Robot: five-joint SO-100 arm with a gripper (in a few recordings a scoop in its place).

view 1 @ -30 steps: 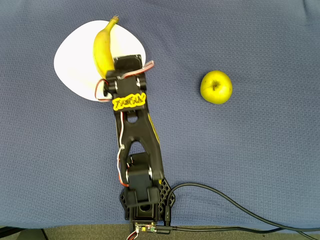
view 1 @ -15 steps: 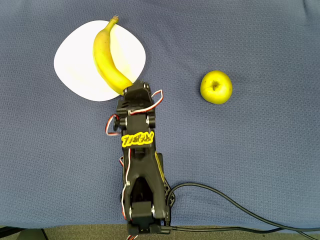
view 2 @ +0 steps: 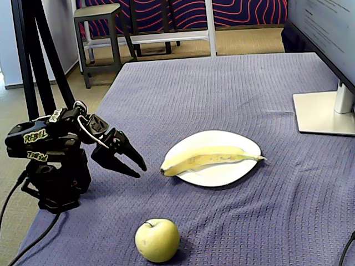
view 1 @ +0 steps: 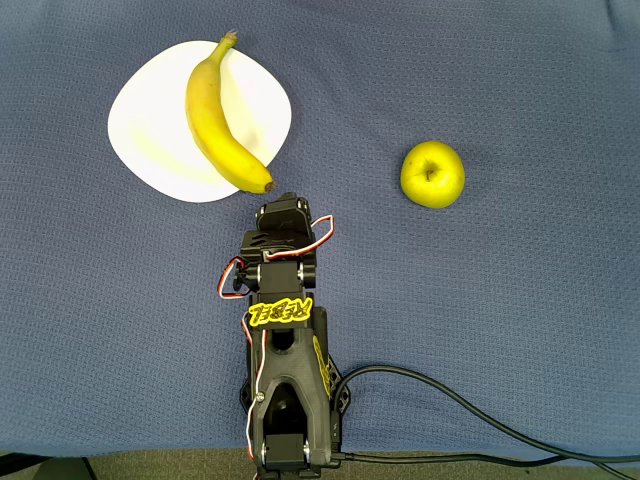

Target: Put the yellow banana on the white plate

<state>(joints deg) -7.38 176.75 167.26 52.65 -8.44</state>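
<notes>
Looking straight down in the overhead view, the white plate (view 1: 150,130) carries the yellow banana (view 1: 215,115), which lies across its right half with the stem poking over the top rim and the dark tip overhanging the lower right rim. The gripper (view 1: 283,205) sits just below that dark tip, apart from it, the black fingers stacked under the wrist so their spread cannot be read from this angle. Off to the right of the fingers, well apart, rests a yellow-green apple (view 1: 432,173) on the blue cloth (view 1: 500,300).

Switching to the fixed view, the plate (view 2: 191,146) holds the banana (view 2: 208,159) lying lengthwise, its dark end at the plate's left edge, nearest the fingers. The gripper (view 2: 140,170) hangs above the cloth just left of that end, touching nothing. Its two black fingers (view 2: 121,164) are parted a moderate way, tips pointing down and toward the plate, and nothing sits between them. The apple (view 2: 157,239) lies in front of the fingers, nearer the camera.
</notes>
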